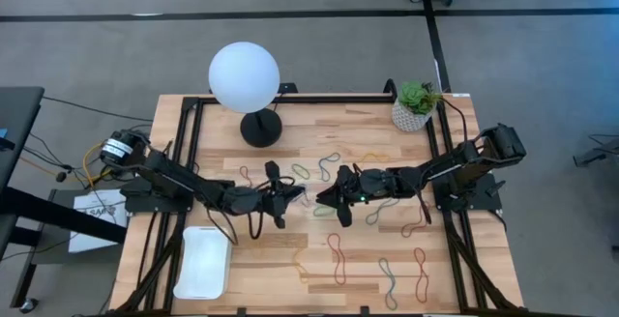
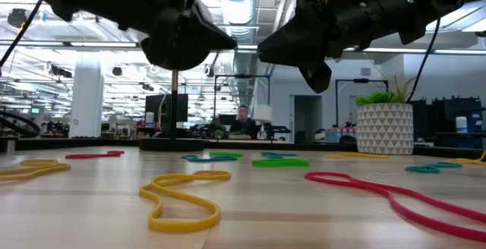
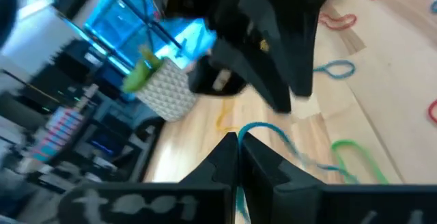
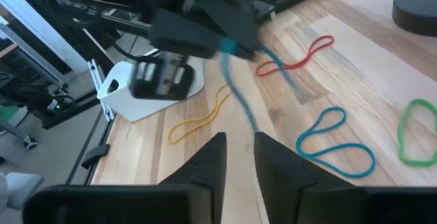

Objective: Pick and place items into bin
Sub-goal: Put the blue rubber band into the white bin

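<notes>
Above the table's middle, high view: left gripper and right gripper tip to tip; one white bin near-left. Right wrist view: left gripper clenched on one blue rubber band; right gripper released, fingers parted.

Grey floor around the table; beyond, seemingly an office, a seated person.

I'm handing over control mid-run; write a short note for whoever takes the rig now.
Left gripper: shut on a blue-grey band, lifted mid-table.
Right gripper: fingers apart, facing it, holding nothing.
Bin: front left of the table; no bands visible inside.
Left to do: carry the held band to the bin, then the many bands lying across the table, such as the red one.
</notes>
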Available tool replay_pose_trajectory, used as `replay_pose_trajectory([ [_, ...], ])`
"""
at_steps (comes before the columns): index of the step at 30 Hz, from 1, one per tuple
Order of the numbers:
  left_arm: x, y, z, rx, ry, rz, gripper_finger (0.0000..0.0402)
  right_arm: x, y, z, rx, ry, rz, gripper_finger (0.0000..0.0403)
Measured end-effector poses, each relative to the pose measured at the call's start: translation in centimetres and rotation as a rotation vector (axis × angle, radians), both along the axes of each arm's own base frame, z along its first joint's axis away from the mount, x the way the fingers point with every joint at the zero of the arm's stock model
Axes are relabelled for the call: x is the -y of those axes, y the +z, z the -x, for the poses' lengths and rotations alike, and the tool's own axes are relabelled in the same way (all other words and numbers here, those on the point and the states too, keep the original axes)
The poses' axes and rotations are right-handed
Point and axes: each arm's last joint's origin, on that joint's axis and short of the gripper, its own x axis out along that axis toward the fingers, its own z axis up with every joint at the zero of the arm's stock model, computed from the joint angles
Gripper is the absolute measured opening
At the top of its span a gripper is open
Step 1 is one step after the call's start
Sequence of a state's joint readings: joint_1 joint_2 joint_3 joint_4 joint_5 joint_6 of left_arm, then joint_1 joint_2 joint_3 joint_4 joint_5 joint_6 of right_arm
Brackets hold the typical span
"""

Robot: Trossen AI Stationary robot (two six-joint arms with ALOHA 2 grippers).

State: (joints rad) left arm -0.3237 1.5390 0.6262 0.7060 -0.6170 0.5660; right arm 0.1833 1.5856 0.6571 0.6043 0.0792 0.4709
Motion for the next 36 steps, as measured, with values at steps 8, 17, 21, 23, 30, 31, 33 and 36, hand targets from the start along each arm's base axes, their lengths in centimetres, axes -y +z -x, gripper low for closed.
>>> replay_pose_trajectory([
  [8,4.9,5.0,5.0,0.105,0.117,-0.162,0.0000,0.1,-0.7,0.2,-0.071,-0.002,0.013,0.0072],
  [17,8.7,9.9,14.7,0.206,0.074,0.004,0.0000,0.1,-0.9,0.4,-0.103,-0.001,0.019,0.0072],
  [21,9.4,10.6,18.2,0.202,-0.035,0.049,0.0000,0.1,-0.9,0.4,-0.103,-0.001,0.019,0.0072],
  [23,9.6,10.7,19.8,0.202,-0.111,0.082,0.0000,0.1,-0.9,0.4,-0.102,-0.001,0.019,0.0072],
  [30,8.9,10.0,22.6,0.107,-0.483,0.219,0.0000,0.1,-0.9,0.3,-0.101,-0.001,0.019,0.0072],
  [31,8.6,9.9,22.6,0.092,-0.493,0.258,0.0000,0.1,-0.9,0.3,-0.100,-0.002,0.019,0.0072],
  [33,7.8,9.5,22.5,0.033,-0.523,0.336,0.0000,0.1,-0.9,0.3,-0.094,-0.002,0.018,0.0072],
  [36,6.4,8.4,22.4,-0.163,-0.592,0.505,0.0000,0.2,-0.9,0.3,-0.094,-0.006,0.017,0.0072],
])
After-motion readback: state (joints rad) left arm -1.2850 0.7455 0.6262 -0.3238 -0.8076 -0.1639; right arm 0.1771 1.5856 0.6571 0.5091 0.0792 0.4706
